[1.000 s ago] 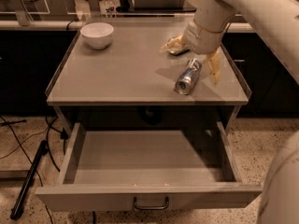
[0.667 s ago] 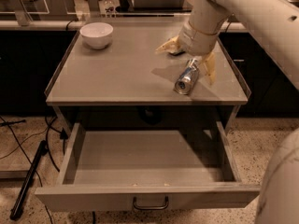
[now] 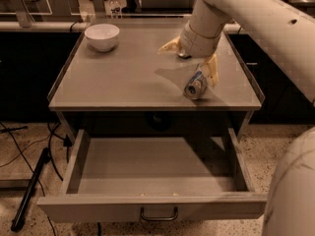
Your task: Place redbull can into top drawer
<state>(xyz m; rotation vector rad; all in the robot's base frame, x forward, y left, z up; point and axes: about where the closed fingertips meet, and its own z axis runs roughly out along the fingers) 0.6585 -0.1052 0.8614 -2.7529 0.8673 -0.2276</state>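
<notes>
The redbull can (image 3: 194,84) lies on its side on the grey tabletop (image 3: 118,77), near the right front edge, its silver top facing the front. My gripper (image 3: 191,58) hangs just above and behind it, open. One yellowish finger (image 3: 170,45) points left, and the other (image 3: 211,71) rests right beside the can. The can is not held. Below the table, the top drawer (image 3: 103,208) is pulled fully out and has nothing in it. Its dark handle (image 3: 158,214) is at the front centre.
A white bowl (image 3: 102,36) stands at the back left of the tabletop. A small bottle (image 3: 114,5) and equipment sit on the counter behind. Cables and a dark rod (image 3: 29,191) lie on the floor at left. My arm's white body (image 3: 295,186) fills the right edge.
The gripper has shifted slightly left over the can, and its left finger now reaches further left. The can stays in about the same spot. The drawer has not moved.
</notes>
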